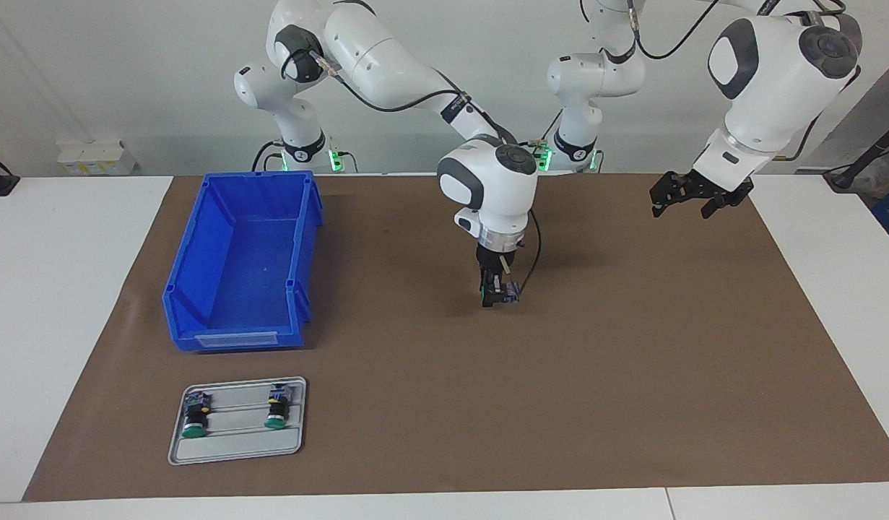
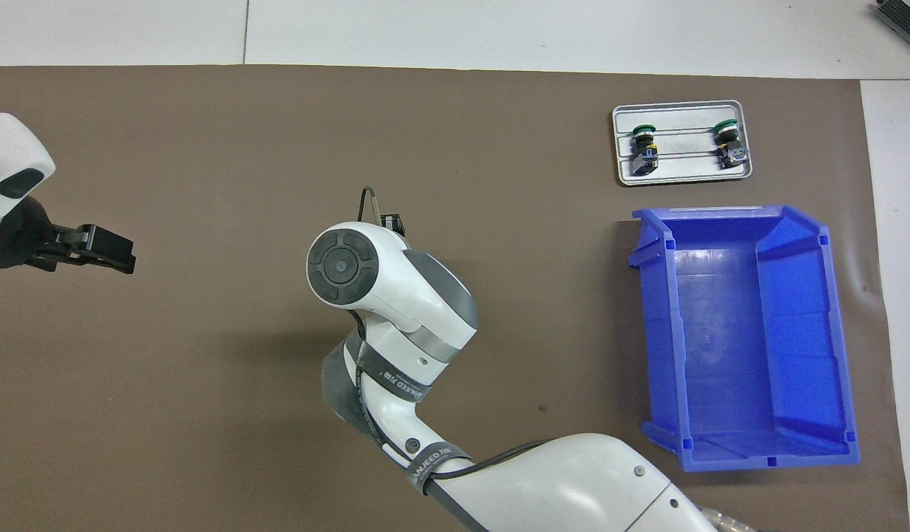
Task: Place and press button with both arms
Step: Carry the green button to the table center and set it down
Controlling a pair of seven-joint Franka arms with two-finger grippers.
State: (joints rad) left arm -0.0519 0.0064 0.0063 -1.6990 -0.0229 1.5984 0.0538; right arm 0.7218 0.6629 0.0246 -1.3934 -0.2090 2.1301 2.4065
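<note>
In the facing view my right gripper [image 1: 497, 296] points straight down over the middle of the brown mat, shut on a button [image 1: 513, 295]. The button lies sideways between the fingers, green cap toward the right arm's end and blue-grey base toward the left arm's. It is held a little above the mat, not touching it. In the overhead view the white wrist hides the button, and only a bit of the right gripper [image 2: 392, 222] shows. My left gripper [image 1: 681, 209] [image 2: 122, 255] hangs open and holds nothing, above the mat at the left arm's end.
A grey tray [image 1: 238, 451] [image 2: 684, 171] at the right arm's end holds two more green-capped buttons [image 1: 196, 417] [image 1: 277, 409]. A blue bin [image 1: 242, 260] [image 2: 743, 332] stands beside the tray, nearer to the robots. The brown mat [image 1: 632, 375] covers the table.
</note>
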